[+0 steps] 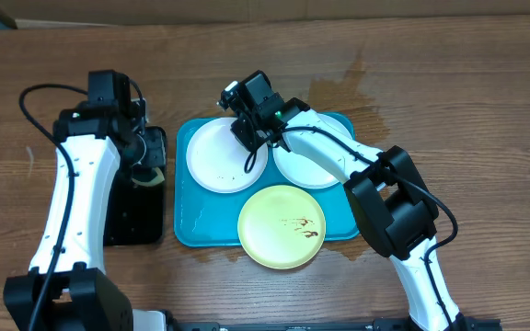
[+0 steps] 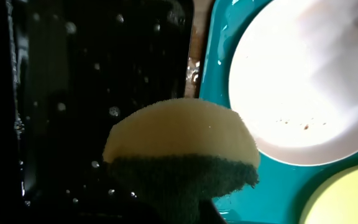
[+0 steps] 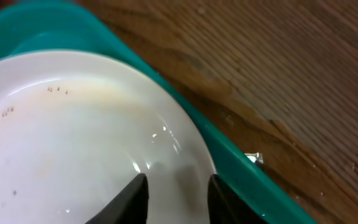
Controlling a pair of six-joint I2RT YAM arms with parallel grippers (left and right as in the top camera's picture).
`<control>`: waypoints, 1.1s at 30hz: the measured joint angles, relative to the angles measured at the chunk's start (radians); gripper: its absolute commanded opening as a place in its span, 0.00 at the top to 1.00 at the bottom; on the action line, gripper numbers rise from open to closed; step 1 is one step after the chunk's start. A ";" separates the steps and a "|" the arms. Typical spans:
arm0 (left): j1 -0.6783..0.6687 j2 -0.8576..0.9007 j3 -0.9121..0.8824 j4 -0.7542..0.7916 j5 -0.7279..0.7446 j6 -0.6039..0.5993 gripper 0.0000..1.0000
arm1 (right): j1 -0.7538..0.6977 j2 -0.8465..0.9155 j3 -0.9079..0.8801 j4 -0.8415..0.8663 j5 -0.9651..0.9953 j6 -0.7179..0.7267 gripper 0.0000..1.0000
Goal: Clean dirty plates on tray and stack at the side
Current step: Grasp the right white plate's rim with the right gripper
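Observation:
The turquoise tray [image 1: 190,228] holds three dirty plates: a white plate [image 1: 212,158] at the left, a second white plate [image 1: 304,170] at the right, and a yellow-green plate [image 1: 282,226] with brown smears in front. My right gripper [image 1: 249,138] hovers over the left white plate's far right edge. In the right wrist view it [image 3: 178,180] is open, with bare plate [image 3: 73,143] showing between its fingers, close to the rim. My left gripper [image 1: 145,170] is shut on a yellow and green sponge [image 2: 182,149] above the black tray [image 2: 92,62]; the sponge hides its fingertips.
The black tray [image 1: 127,221] lies left of the turquoise tray [image 2: 278,186] and is wet with droplets. A damp patch [image 1: 348,83] marks the wooden table behind the tray. The right arm's links reach across the tray's right side.

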 measured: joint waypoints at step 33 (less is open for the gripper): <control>0.000 0.004 -0.169 0.182 0.000 0.063 0.96 | -0.035 0.021 0.024 -0.258 -0.100 0.832 0.96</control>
